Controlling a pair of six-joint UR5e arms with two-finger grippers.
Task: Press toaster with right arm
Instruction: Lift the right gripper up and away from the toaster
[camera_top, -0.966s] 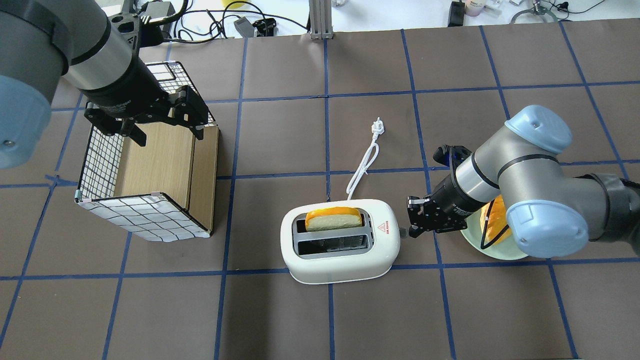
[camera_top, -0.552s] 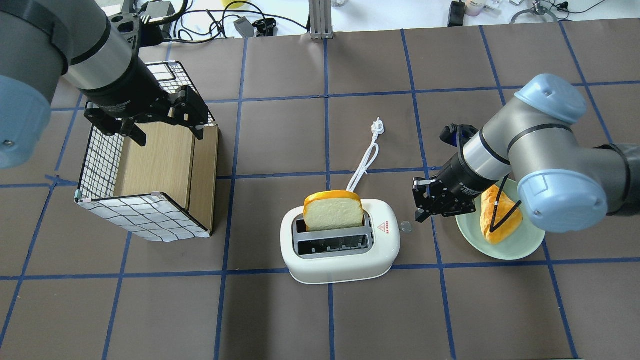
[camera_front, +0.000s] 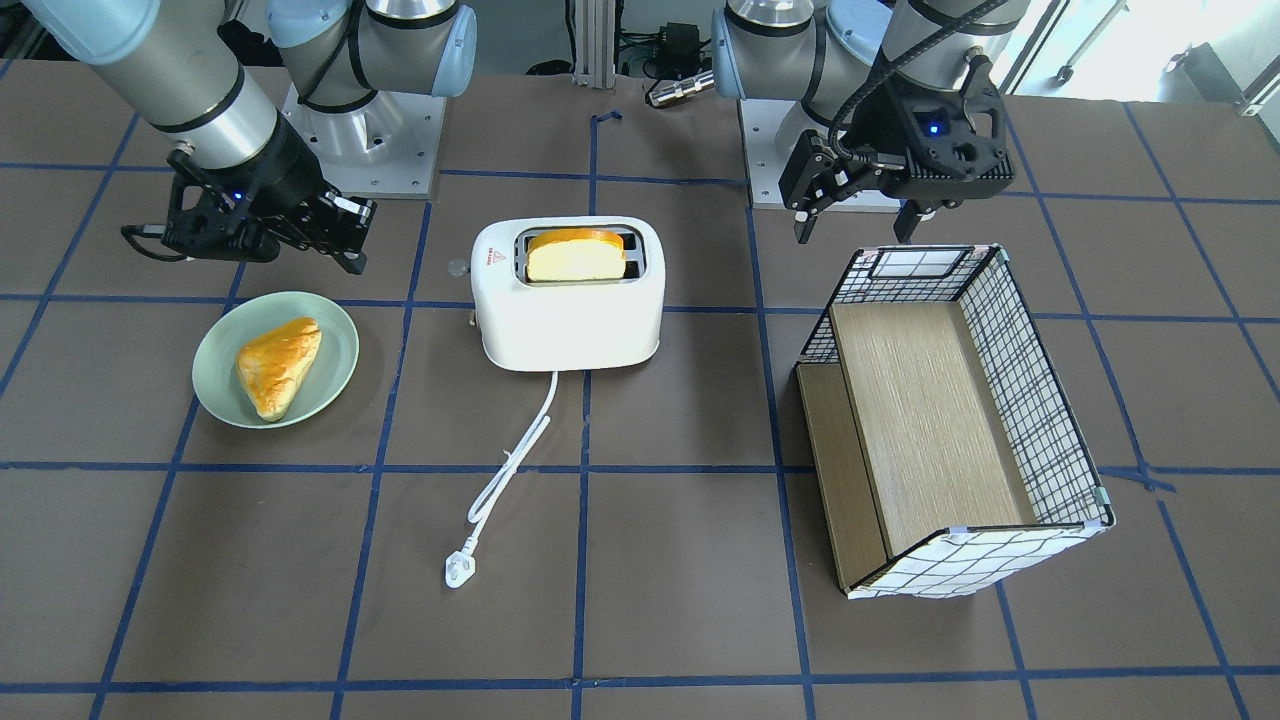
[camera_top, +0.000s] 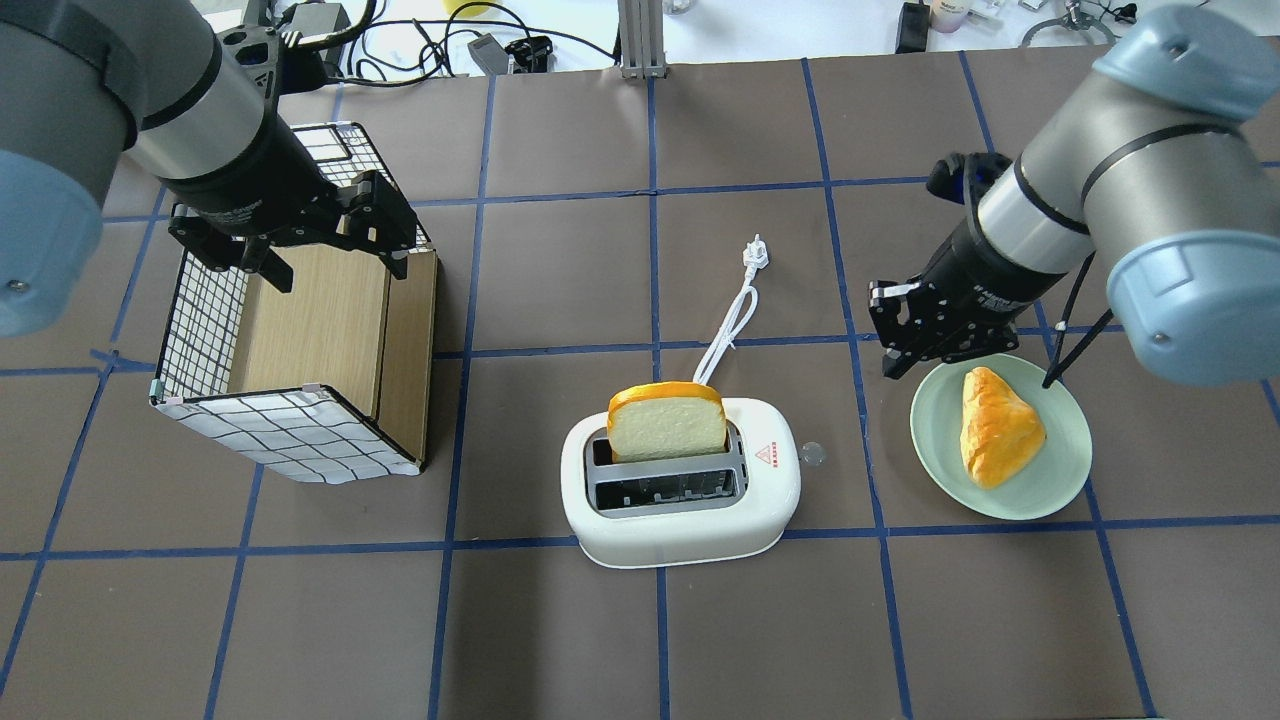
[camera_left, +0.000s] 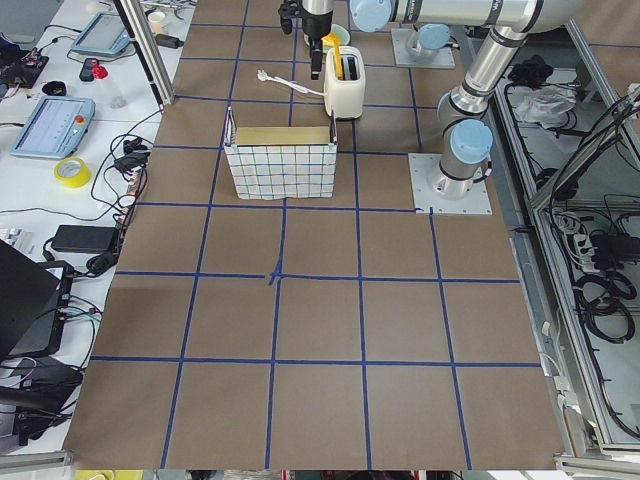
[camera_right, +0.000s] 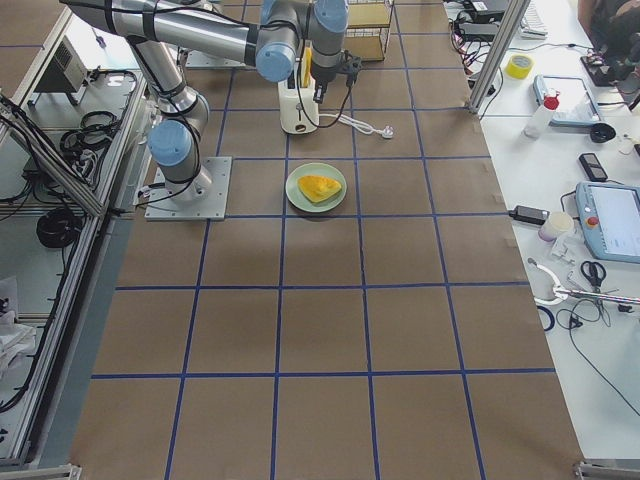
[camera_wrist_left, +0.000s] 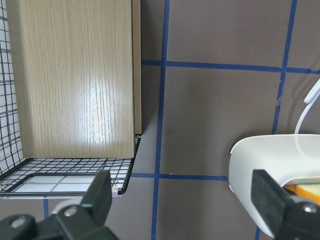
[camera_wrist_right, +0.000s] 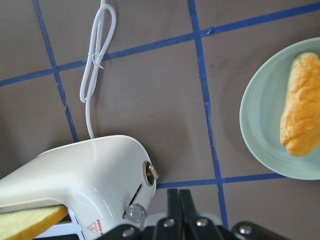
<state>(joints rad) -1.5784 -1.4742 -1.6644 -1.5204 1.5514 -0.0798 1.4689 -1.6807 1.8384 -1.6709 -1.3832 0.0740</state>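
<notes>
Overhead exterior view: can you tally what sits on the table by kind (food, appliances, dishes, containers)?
Food: 2, the bread slice in the toaster and the pastry on the plate
Appliances: 1, the toaster
Dishes: 1, the plate
Containers: 1, the wire basket
Total: 5

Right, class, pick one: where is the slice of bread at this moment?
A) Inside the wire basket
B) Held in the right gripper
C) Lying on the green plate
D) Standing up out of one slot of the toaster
D: the bread slice stands upright in a slot of the toaster, while the green plate holds only a pastry.
</notes>
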